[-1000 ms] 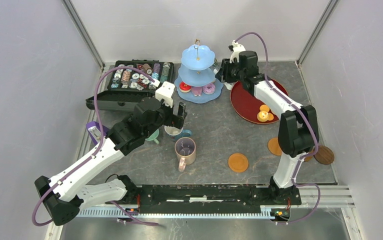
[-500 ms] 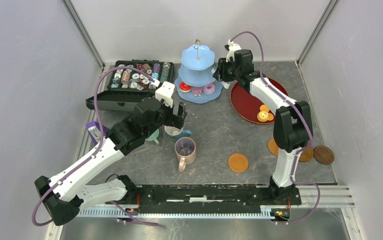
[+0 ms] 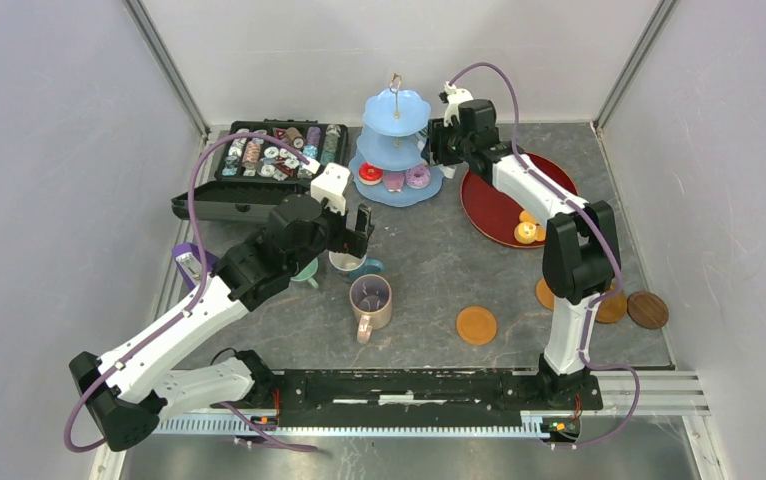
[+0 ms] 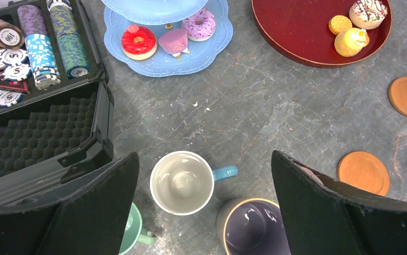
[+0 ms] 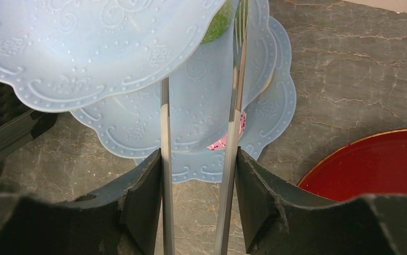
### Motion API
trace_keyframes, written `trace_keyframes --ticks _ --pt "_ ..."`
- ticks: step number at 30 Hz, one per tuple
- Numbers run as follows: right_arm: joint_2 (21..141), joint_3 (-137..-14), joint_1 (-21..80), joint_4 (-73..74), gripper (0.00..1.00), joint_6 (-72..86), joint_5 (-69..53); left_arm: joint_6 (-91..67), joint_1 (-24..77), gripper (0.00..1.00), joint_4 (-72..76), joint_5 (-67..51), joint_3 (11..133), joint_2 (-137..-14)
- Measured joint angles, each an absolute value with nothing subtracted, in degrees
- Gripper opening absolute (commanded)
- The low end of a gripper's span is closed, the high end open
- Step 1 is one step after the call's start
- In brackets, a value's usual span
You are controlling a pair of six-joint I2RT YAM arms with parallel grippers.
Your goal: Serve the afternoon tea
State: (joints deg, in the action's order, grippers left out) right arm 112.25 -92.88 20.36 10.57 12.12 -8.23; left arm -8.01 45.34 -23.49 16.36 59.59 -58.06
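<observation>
My left gripper (image 3: pixel 355 232) is open and empty, hovering over the white-and-blue mug (image 4: pixel 183 182). The tall pink-purple mug (image 4: pixel 252 228) and the mint green mug (image 4: pixel 132 228) stand right beside it. My right gripper (image 3: pixel 437 147) is half open around the metal tongs (image 5: pixel 233 127). The tongs reach between the tiers of the pale-blue stand (image 3: pixel 396 130), with something green (image 5: pixel 220 24) at their tip. A red doughnut (image 4: pixel 138 41), a pink pastry (image 4: pixel 173 40) and a purple doughnut (image 4: pixel 198 24) lie on the bottom tier. The olive mug is not in view.
A red tray (image 3: pixel 494 200) right of the stand holds three pastries (image 4: pixel 350 41). Brown coasters (image 3: pixel 476 325) lie front right, one dark (image 3: pixel 648 310). An open black case of poker chips (image 3: pixel 259 170) stands at the back left. Grey walls enclose the table.
My right gripper has moved slightly left with the tongs, closer in to the stand. The left arm and the mugs have not moved.
</observation>
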Motion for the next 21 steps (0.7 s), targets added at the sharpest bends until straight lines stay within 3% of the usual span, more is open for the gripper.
trace_keyframes --ticks 11,21 --pt "111.61 -92.6 20.62 11.64 0.51 11.2 -6.52 -8.01 45.34 1.0 -23.49 16.19 59.59 -58.06" --pt "103.79 -86.76 20.62 13.91 0.5 9.8 -4.19 -8.01 45.34 1.0 -23.49 15.94 59.59 -58.06"
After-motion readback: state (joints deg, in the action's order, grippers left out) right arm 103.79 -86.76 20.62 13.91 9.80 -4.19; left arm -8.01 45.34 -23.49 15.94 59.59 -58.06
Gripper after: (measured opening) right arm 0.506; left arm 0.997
